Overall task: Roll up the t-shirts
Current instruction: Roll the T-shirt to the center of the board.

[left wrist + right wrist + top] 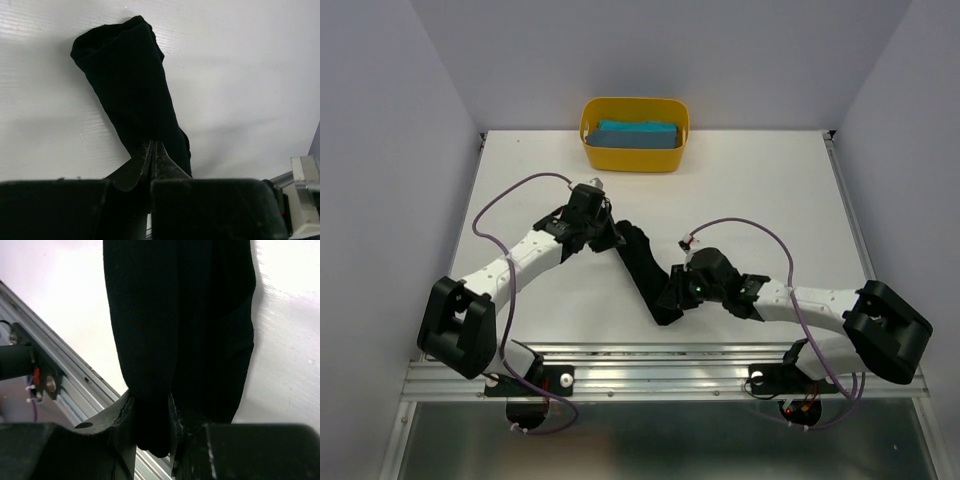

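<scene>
The black t-shirt [645, 265] lies on the white table as a long rolled bundle, running diagonally from mid-table toward the front edge. My left gripper [608, 238] sits at its far end. In the left wrist view the left gripper [152, 144] has its jaws shut empty above the black t-shirt [130, 80]. My right gripper [678, 292] holds the near end. Seen from the right wrist, the right gripper [150, 410] is shut on a thick fold of the black t-shirt [175, 315]. The teal-blue t-shirt [638, 134] lies folded in the tub.
The yellow tub [632, 160] stands at the back centre of the table. A metal rail [660, 360] runs along the front edge, just beyond the bundle's near end, and shows as the rail [75, 385] in the right wrist view. Grey walls close in the left, right and back.
</scene>
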